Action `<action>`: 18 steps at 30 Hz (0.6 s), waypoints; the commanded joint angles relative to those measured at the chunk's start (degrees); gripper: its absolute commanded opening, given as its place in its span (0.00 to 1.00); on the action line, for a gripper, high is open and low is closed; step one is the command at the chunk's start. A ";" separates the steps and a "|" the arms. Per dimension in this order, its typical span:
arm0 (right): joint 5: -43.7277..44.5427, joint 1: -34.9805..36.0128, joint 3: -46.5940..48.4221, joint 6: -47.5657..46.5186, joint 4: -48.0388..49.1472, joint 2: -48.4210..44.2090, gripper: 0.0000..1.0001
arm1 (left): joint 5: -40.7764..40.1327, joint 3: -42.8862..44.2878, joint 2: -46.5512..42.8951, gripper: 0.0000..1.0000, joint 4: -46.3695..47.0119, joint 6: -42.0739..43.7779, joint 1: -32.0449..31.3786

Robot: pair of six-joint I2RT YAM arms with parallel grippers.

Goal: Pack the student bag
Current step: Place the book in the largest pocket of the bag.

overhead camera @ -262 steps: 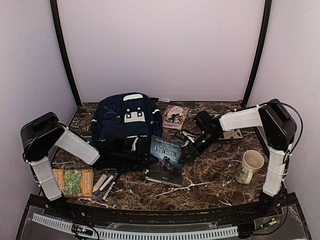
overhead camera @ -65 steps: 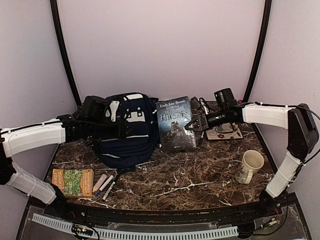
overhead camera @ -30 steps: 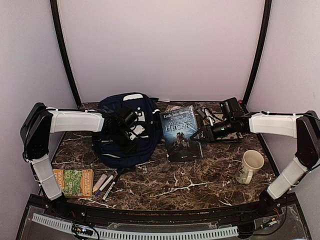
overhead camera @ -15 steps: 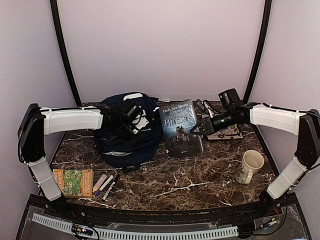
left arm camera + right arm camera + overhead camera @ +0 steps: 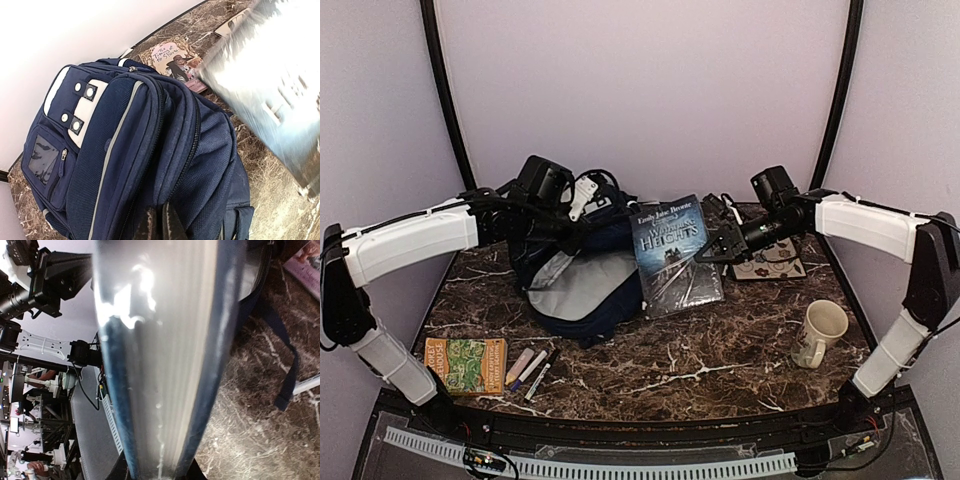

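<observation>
Over the student bag (image 5: 125, 150), left claw (image 5: 159, 222) seemingly clenched on its fabric; right claw (image 5: 710, 253) clamping a blurred book (image 5: 670, 255).

Navy bag (image 5: 582, 295) with thin white stripes, at the table's (image 5: 720, 360) back-left; its top is raised, a grey panel facing up.

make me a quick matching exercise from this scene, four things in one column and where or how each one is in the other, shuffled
Things
1 student bag
2 dark blue book
3 mug
4 green book

States
a held off the table by the right tool
b flat on the table by the left arm's base
c fabric pinched by the left tool
d upright on the table, right side

Pairs: 1-c, 2-a, 3-d, 4-b
</observation>
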 commanded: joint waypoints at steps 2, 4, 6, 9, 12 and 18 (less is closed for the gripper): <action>-9.85 3.25 -1.74 2.39 1.15 -0.95 0.00 | -0.72 6.13 -0.34 0.00 6.42 0.22 -0.36; -10.93 4.67 -3.06 2.77 0.83 0.96 0.00 | -0.21 7.84 0.70 0.00 6.40 0.22 -0.37; -11.15 6.53 -4.73 3.98 2.18 1.70 0.00 | -0.21 8.80 1.28 0.00 7.13 0.14 -0.30; -12.70 9.05 -8.36 8.01 8.51 2.49 0.00 | 0.65 7.23 0.63 0.00 12.06 -0.21 -0.20; -14.07 11.34 -8.17 12.80 13.49 5.14 0.00 | 6.09 5.11 -0.37 0.00 15.60 -0.27 -0.11; -14.35 14.46 3.41 14.61 13.87 14.58 0.00 | 11.54 2.50 -2.87 0.00 19.60 -0.26 -0.13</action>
